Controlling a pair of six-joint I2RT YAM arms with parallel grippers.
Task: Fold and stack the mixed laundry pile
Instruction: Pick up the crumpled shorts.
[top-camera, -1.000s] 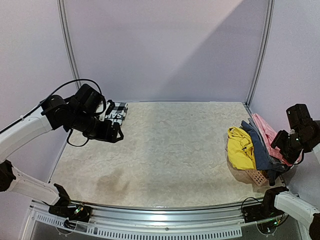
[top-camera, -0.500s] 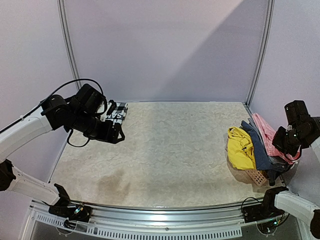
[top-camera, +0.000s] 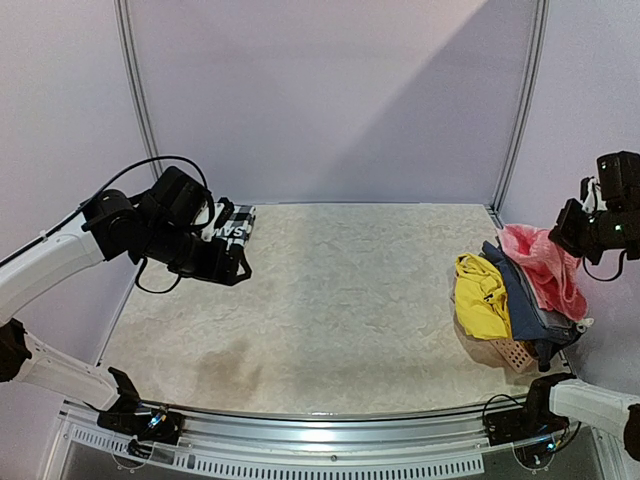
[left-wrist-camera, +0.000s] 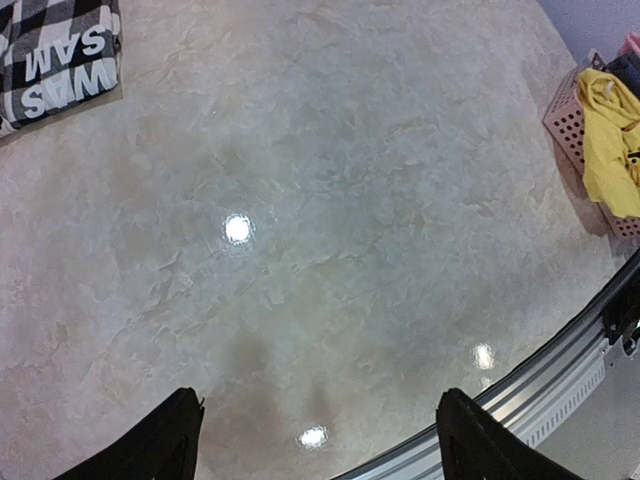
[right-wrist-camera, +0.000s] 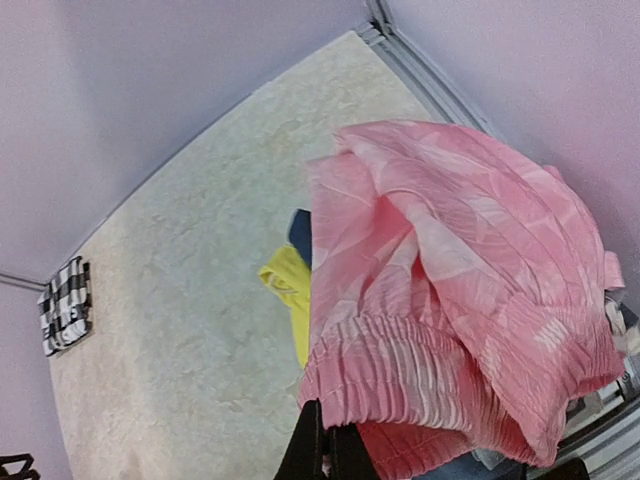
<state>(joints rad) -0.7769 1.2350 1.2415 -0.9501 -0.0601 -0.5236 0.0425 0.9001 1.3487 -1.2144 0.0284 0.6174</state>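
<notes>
Pale purple walls (top-camera: 320, 100) with thin grey poles (top-camera: 141, 95) stand around a sandy, marbled surface (top-camera: 340, 300), a silver rail (top-camera: 320, 422) runs along its near edge, and bright light spots (left-wrist-camera: 237, 228) shine on it.

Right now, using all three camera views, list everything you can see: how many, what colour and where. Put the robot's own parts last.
checked shirt: one, black and white, folded at the table's far left corner
pink garment: one, pink, hanging from the right gripper, above the basket
yellow garment: one, bright yellow, draped over the basket's left side
blue-grey garment: one, blue-grey, on the basket beside the yellow one
basket: one, salmon, perforated, near right corner
table: one, mottled beige top
left gripper: one, black, open, empty, above the table's left side
right gripper: one, black, shut on the pink garment
</notes>
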